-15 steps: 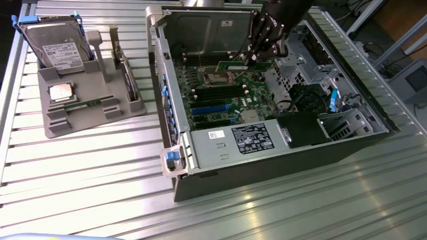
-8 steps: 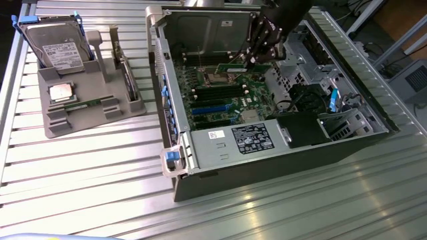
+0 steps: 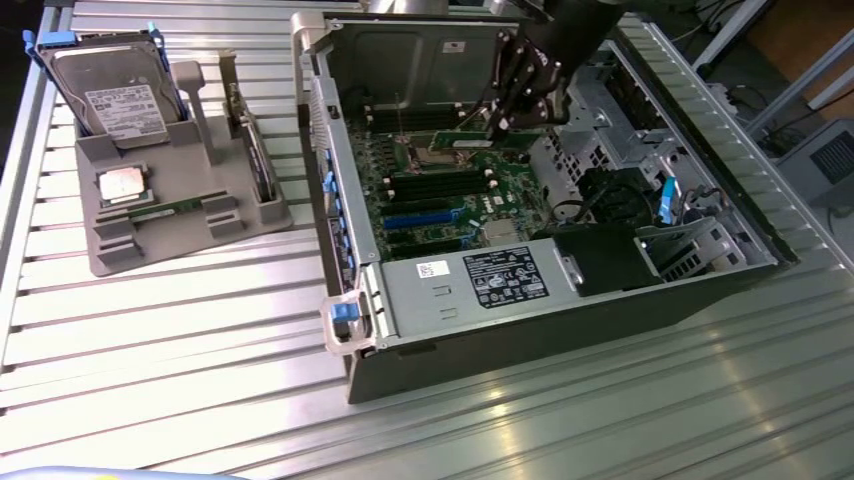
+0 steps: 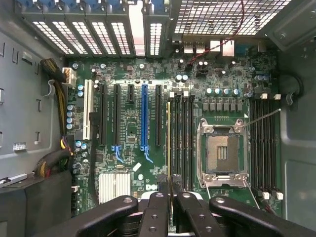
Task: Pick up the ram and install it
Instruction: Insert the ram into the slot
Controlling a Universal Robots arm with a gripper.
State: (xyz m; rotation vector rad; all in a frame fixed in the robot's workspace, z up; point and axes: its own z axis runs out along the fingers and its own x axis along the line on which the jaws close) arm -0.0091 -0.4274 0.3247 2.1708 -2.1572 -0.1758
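Note:
My gripper reaches down into the open computer case and is shut on a ram stick, a slim green board held low over the motherboard. In the wrist view the ram shows edge-on as a thin gold-edged strip running out from between the dark fingers of the gripper. It lies along the black memory slots beside the empty CPU socket. Whether it touches a slot I cannot tell. A second, matching ram stick lies in the grey fixture at the exterior view's left.
The fixture also holds a silver hard drive with a white label and a square silver CPU chip. Inside the case are more memory slots, blue and black expansion slots, a heatsink, cables and a power supply.

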